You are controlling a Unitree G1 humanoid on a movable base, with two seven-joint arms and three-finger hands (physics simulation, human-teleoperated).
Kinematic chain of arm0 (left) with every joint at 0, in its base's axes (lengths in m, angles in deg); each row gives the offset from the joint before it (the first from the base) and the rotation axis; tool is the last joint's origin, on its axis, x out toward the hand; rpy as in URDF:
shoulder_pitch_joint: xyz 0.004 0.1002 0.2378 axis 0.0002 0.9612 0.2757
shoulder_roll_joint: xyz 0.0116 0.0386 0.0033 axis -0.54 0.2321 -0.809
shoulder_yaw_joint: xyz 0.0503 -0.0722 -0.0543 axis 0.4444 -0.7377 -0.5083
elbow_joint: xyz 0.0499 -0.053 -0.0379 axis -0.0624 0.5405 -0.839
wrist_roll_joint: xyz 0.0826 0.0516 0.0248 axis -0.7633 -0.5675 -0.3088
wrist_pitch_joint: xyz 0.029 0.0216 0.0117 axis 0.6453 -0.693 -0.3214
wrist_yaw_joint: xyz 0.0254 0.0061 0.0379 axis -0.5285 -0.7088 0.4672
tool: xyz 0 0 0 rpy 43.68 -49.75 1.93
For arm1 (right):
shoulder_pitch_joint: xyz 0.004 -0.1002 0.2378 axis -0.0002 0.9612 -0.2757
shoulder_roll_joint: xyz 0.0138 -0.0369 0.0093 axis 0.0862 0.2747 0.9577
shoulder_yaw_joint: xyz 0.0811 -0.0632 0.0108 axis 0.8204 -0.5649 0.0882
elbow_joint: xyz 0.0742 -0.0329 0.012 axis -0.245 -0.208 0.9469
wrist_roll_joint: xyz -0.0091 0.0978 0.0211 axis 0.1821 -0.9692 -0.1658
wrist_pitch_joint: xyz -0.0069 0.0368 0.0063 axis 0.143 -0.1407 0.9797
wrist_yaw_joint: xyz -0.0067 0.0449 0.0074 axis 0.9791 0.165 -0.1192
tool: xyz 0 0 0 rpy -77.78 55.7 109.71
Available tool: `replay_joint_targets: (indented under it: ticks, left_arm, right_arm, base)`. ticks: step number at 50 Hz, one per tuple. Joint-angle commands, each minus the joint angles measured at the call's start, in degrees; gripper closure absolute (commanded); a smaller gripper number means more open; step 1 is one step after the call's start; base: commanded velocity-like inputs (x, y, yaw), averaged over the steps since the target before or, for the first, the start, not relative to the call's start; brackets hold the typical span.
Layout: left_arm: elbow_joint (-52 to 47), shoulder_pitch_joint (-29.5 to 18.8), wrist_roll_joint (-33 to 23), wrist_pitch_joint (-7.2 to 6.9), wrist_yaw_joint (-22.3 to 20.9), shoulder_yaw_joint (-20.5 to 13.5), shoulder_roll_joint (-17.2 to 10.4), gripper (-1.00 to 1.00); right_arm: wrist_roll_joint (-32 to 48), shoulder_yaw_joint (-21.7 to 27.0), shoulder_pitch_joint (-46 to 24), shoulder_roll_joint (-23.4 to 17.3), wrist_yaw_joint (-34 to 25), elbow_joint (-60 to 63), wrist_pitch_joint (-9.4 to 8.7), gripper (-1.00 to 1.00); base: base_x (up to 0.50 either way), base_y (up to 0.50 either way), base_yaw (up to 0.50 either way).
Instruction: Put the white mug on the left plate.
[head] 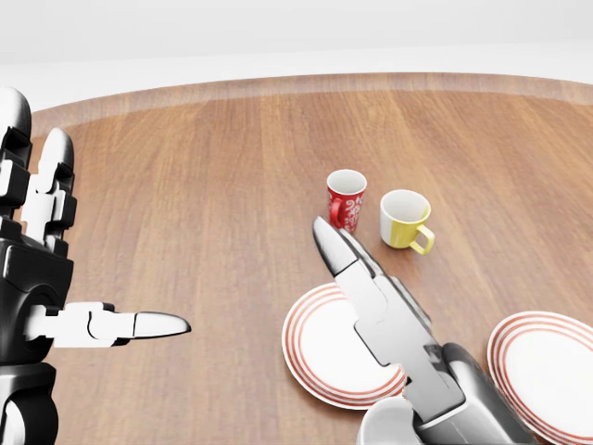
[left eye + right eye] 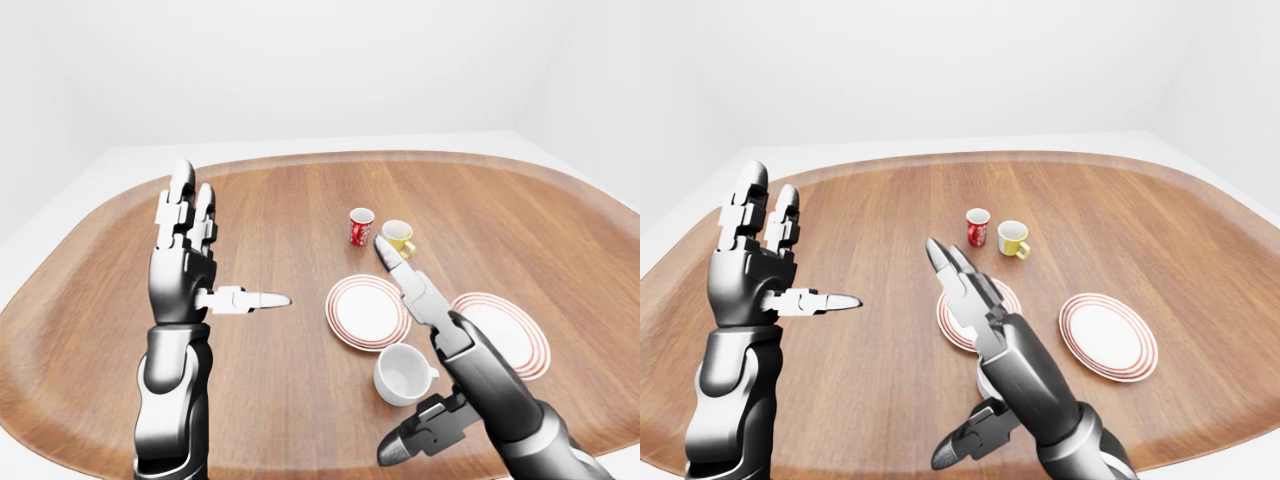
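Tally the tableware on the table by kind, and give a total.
Mugs: 3 — white mug, red mug, yellow mug
Plates: 2 — left plate, right plate
Total: 5

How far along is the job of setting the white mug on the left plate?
Nothing is done yet: the white ceramic mug stands on the wooden table, below the left red-ringed plate. The open right hand reaches beside it, not gripping. Grasping, lifting and placing remain.

Red mug (image 1: 346,199) beside yellow mug (image 1: 404,220)
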Motion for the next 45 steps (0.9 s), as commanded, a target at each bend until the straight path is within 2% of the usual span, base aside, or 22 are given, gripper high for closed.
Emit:
replay_joint_targets:
  ticks: [1, 11, 28, 35, 45]
  left_arm:
    - [0.18, 0.02, -0.08, 0.00, -0.04, 0.01, 0.01, -0.98]
    - [0.30, -0.01, -0.17, 0.00, -0.04, 0.18, 0.06, -0.98]
    - [0.33, 0.18, -0.23, 0.00, -0.16, 0.16, 0.08, -0.98]
    - [0.10, 0.29, -0.26, 0.00, -0.22, 0.20, 0.11, -0.98]
    - [-0.02, 0.48, -0.32, 0.00, -0.34, 0.34, 0.15, -0.98]
  right_arm:
    - [11.13, -1.79, 0.57, 1.13, -5.42, -1.02, 0.00, -1.00]
    - [15.62, -2.52, -0.24, 2.82, -8.02, -2.29, 0.00, -1.00]
    - [18.28, -2.84, 0.19, 3.49, -9.22, -3.40, 0.00, -1.00]
    - [23.55, -3.36, 2.18, 2.93, -8.62, -6.18, 0.00, -1.00]
    - [27.71, -0.89, 2.25, 4.86, -9.93, -9.69, 0.00, -1.00]
  base:
    - [0.00, 0.00, 0.00]
    - [0.00, 0.00, 0.00]
    - [0.00, 0.00, 0.00]
    - [0.00, 0.00, 0.00]
    - [0.00, 0.00, 0.00]
